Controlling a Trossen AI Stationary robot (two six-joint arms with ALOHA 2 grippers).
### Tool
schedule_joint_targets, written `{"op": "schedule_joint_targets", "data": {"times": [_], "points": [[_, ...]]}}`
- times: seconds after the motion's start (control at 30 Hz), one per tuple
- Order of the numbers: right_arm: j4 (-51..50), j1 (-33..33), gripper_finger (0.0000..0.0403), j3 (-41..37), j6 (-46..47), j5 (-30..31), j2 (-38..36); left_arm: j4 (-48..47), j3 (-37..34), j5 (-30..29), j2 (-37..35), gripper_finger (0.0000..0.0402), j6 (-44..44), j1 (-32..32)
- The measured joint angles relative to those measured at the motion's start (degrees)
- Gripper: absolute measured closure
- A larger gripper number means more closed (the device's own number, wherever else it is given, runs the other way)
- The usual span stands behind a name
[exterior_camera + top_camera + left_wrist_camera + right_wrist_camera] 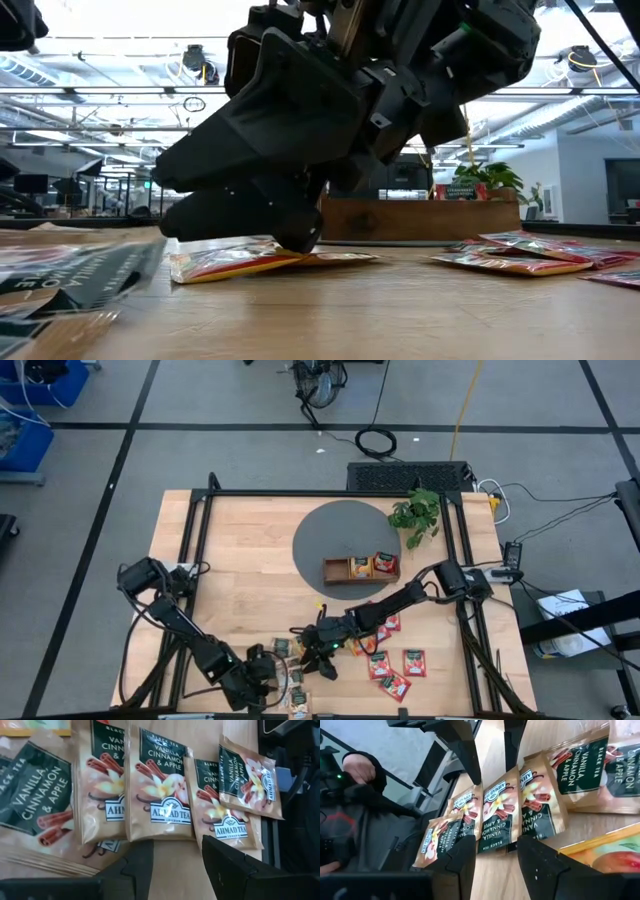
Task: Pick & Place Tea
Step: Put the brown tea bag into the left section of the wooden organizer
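Several beige tea sachets (pixel 160 790) lie flat in an overlapping row near the table's front edge (pixel 296 676). My left gripper (pixel 177 865) hovers open just before them, with bare wood between its fingers. My right gripper (pixel 497 855) faces the same row (pixel 497 815) from the opposite side, also open and holding nothing; an orange sachet (pixel 610 852) lies beside it. In the high view the two grippers (pixel 272 672) (pixel 305 645) stand close together. Red sachets (pixel 380 663) lie to the right. In the low view a dark gripper (pixel 300 235) is down at the table by a red-orange sachet (pixel 270 262).
The wooden tray (pixel 335 570) sits on a grey round mat (pixel 330 535) at the table's far middle, with red and orange sachets in two compartments. A green plant (pixel 418 515) stands behind it to the right. A person's hand (pixel 357 767) shows beyond the table edge.
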Motion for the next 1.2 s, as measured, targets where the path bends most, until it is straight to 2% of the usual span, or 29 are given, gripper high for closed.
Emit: {"op": "schedule_joint_targets", "data": {"times": [0.47, 0.8, 0.97, 1.2], "points": [[-1.5, -0.3, 0.0273, -0.1, -0.4, 0.9, 0.0, -0.2, 0.0, -1.9, 0.0, 0.0229, 1.8, 0.0], [-7.8, -2.7, 0.0273, -0.1, 0.4, -1.1, -0.5, 0.0, 0.0, -2.9, 0.0, 0.0229, 2.8, -0.1], [-14.3, -4.0, 0.0273, -0.1, -2.1, 0.0, -2.8, 0.0, 0.0, -4.1, 0.0, 0.0229, 3.1, -0.5], [-17.1, -3.7, 0.0273, -0.1, -2.0, -0.9, -5.0, 0.0, 0.0, -5.7, 0.0, 0.0229, 3.5, -0.5]]}}
